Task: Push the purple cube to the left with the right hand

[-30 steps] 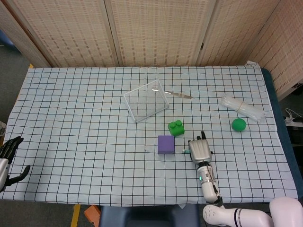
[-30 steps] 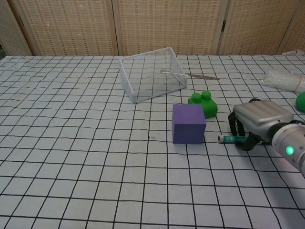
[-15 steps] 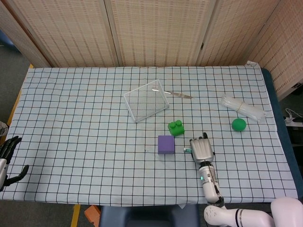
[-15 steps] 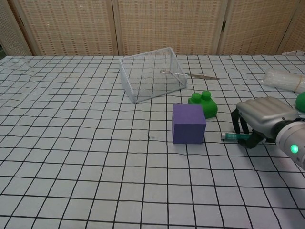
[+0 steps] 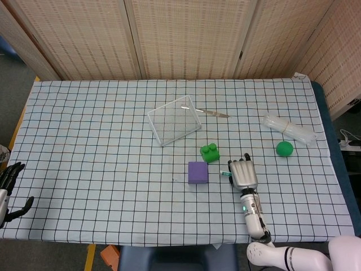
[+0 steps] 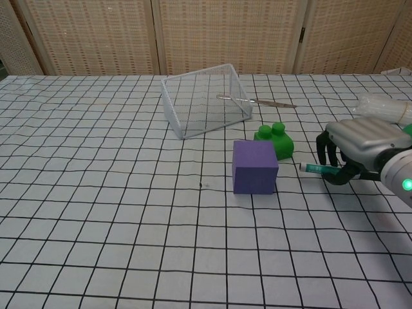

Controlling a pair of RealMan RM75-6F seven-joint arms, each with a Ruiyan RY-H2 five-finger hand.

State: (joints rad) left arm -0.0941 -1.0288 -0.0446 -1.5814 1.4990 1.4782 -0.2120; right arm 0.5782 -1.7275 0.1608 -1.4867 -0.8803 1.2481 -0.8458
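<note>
The purple cube (image 5: pixel 197 172) (image 6: pixel 255 167) sits on the checked cloth near the table's middle, just in front of a green brick (image 5: pixel 210 152) (image 6: pixel 277 140). My right hand (image 5: pixel 242 174) (image 6: pixel 364 145) hovers low to the cube's right, palm down, fingers curled toward the cloth. A gap separates it from the cube. A thin teal stick (image 5: pixel 225 174) (image 6: pixel 315 168) pokes out leftward from under its fingers and travels with it. My left hand (image 5: pixel 10 180) hangs at the table's near left edge with its fingers apart and nothing in them.
A tipped wire basket (image 5: pixel 174 119) (image 6: pixel 206 100) lies behind the cube, with a metal scalpel (image 5: pixel 213 113) (image 6: pixel 257 101) beside it. A green ball (image 5: pixel 284 148) and a clear plastic tube (image 5: pixel 289 129) (image 6: pixel 385 107) lie at the right.
My right hand has drifted right and a little farther from me, carrying the teal stick along and widening the gap to the cube. The cube has not moved.
</note>
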